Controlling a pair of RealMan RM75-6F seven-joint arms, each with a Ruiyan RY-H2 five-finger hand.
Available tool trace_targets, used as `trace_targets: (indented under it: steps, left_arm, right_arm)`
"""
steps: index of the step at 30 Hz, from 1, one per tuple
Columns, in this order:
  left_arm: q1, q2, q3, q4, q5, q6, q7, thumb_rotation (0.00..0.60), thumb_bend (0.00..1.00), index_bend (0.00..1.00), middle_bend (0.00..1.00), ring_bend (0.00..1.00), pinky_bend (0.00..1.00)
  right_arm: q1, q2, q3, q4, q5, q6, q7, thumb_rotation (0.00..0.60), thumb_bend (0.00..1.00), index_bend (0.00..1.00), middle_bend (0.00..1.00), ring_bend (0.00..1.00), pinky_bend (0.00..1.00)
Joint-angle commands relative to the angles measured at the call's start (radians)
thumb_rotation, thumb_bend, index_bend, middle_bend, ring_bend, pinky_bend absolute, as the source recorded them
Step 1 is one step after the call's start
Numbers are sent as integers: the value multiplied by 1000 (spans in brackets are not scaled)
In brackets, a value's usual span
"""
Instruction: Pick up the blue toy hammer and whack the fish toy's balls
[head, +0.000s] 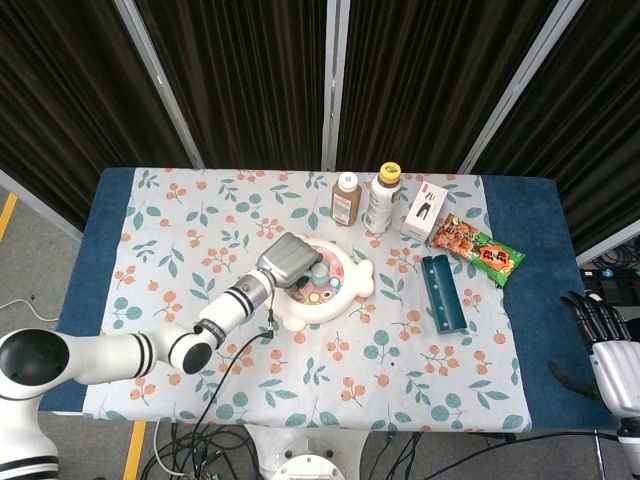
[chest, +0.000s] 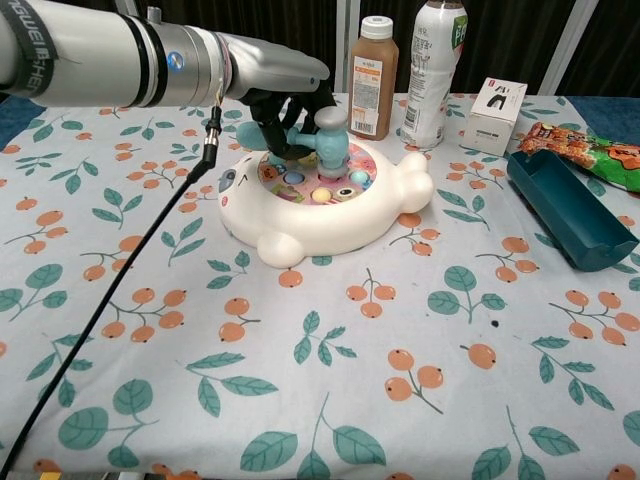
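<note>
Gripping the blue toy hammer (chest: 318, 137) by its handle, the left hand (chest: 283, 112) hangs over the far-left rim of the fish toy (chest: 322, 198); the handle runs roughly level, head rightward just above the balls (chest: 318, 181). The right hand (head: 608, 345) idles spread at the desk (head: 540, 260) edge, well apart.

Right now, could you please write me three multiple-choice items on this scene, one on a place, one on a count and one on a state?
1. Where does the fish toy lie?
A. in front of the bottles
B. on the snack packet
C. inside the teal tray

2. How many bottles stand behind it?
A. one
B. two
C. four

3. What is the left robot hand doing?
A. resting flat on the cloth
B. holding the blue toy hammer
C. holding a bottle

Answers:
1 A, the bottles stand behind it.
2 B, a brown bottle and a white bottle.
3 B, its fingers wrap the handle.
</note>
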Motion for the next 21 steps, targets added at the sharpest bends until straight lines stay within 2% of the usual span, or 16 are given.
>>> trace_targets:
  steps: [1,11,16,21]
  left_arm:
    - [-1,-6,6,8,-7,-2,3,600,620,600,632,525,638]
    - [-3,-5,7,4,-16,2,-2,600,620,601,632,525,639]
    - [25,57,-12,-59,18,45,-34,600,621,600,632,525,639]
    - [93,130,-3,-114,62,98,-91,600,619,600,632,525,639]
  right_arm:
    - [-2,0,0,0,1,2,-1,600,136,0,63,0,0]
    - [-6,0,-1,1,-1,8,2,600,136,0,63,0,0]
    - [-8,1,0,2,-4,14,4,600,136,0,63,0,0]
    - [-4,0,1,3,-9,12,6,600,136,0,63,0,0]
